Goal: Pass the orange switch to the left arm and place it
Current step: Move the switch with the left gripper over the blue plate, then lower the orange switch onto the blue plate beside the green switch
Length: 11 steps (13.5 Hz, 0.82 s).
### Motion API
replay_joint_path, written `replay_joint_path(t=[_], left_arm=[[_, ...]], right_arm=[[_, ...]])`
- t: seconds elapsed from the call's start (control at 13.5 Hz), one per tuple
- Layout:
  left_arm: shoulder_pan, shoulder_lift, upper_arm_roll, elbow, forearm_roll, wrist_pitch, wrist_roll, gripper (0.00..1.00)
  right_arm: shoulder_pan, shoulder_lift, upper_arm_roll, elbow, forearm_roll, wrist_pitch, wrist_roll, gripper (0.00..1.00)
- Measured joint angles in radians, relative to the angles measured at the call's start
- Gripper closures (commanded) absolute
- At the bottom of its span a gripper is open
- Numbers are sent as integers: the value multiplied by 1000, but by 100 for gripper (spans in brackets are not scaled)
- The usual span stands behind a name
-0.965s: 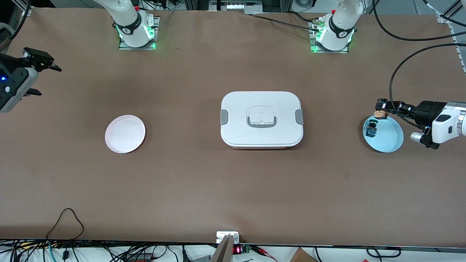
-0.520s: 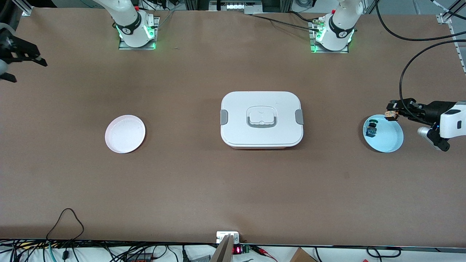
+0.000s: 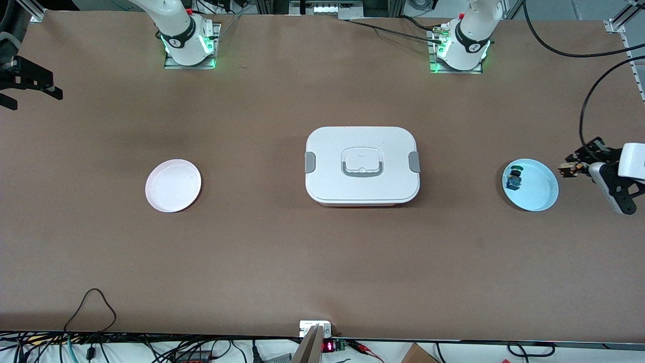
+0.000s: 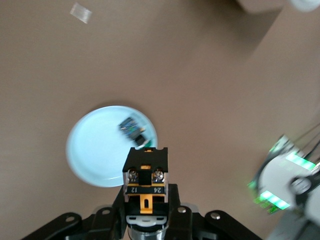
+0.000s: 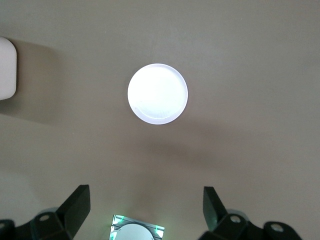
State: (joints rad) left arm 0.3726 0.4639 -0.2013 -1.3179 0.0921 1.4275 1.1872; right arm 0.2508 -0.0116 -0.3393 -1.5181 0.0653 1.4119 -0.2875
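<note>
**Desk:** What does the front view show?

**Photographer:** At the right edge of the frame, the left gripper point(image 3: 572, 169) is clamped on the orange switch point(image 3: 568, 170), carried in the air over bare table just past the blue plate point(image 3: 541, 194). Its wrist view confirms the grip: the switch point(image 4: 146, 172) sits pinched between the fingers, terminal screws facing the lens, with the plate point(image 4: 92, 150) below and the blue-bodied switch point(image 4: 134, 129) left lying in it.

**Desk:** And the other arm?

**Photographer:** The right gripper point(image 3: 22, 91) waits at the upper left edge of the frame, jaws wide apart and empty. Its wrist view looks down on the pink plate point(image 5: 157, 93).

**Desk:** So which step is this?

**Photographer:** Pickup looks done; the carry toward a handover appears to be in hand. The box point(image 3: 362, 165) sits mid-frame, squarely between the two plates. The next move likely calls for routing around or well over it, then meeting the open right gripper.
</note>
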Motion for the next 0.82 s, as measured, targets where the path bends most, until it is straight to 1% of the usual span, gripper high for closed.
replay_joint_path(t=[0.15,0.37,0.67,0.82], left_arm=[[1,0,2,11,64,87,166,100],[3,7,9,9,91,176,325,100],[5,53,9,-3,144,194,387,100],[15,76,11,-48,148,249,390,100]], right_arm=[[3,-36,10,-75,-6,54,1,0],[21,-22,44,-137,-33,179,12,0],[70,-3,56,-140,-37,214,41,0],[74,-6,56,-140,-38,214,99,0]])
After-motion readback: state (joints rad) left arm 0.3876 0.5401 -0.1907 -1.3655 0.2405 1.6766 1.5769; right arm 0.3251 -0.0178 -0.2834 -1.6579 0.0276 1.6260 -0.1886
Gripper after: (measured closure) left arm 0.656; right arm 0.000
